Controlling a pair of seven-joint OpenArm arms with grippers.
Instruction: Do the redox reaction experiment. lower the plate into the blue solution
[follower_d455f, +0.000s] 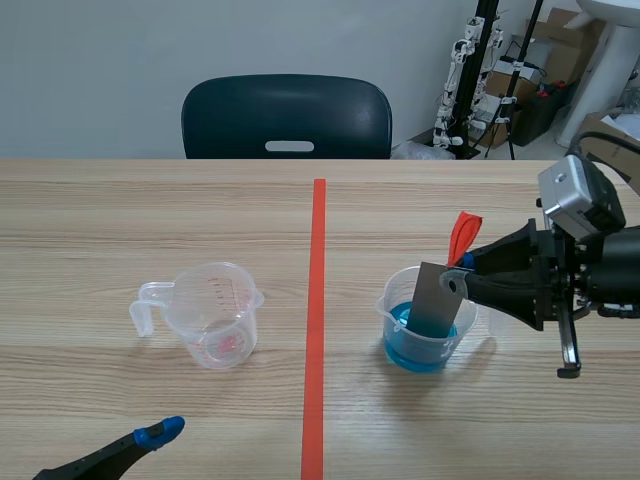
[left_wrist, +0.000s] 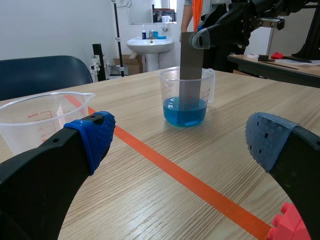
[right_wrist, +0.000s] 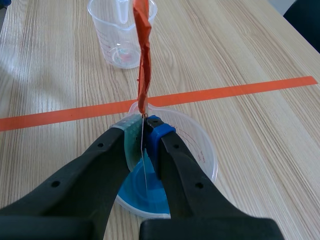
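Note:
A grey metal plate (follower_d455f: 435, 300) stands upright in a clear beaker (follower_d455f: 427, 330), its lower end in the blue solution (follower_d455f: 412, 343). My right gripper (follower_d455f: 462, 276) is shut on the plate's upper edge, where an orange-red strip (follower_d455f: 462, 235) sticks up. In the right wrist view the thin plate (right_wrist: 144, 172) is pinched between the pads (right_wrist: 131, 137) above the blue liquid (right_wrist: 145, 192), and the strip (right_wrist: 143, 60) rises ahead. The left wrist view shows the plate (left_wrist: 191, 65) in the beaker (left_wrist: 186, 97) ahead. My left gripper (left_wrist: 180, 137) is open, low at the table's near left (follower_d455f: 150, 438).
An empty clear measuring cup (follower_d455f: 208, 315) with red markings stands left of the orange tape line (follower_d455f: 316, 320). A dark chair (follower_d455f: 287, 117) stands behind the table's far edge. Stands and boxes fill the back right.

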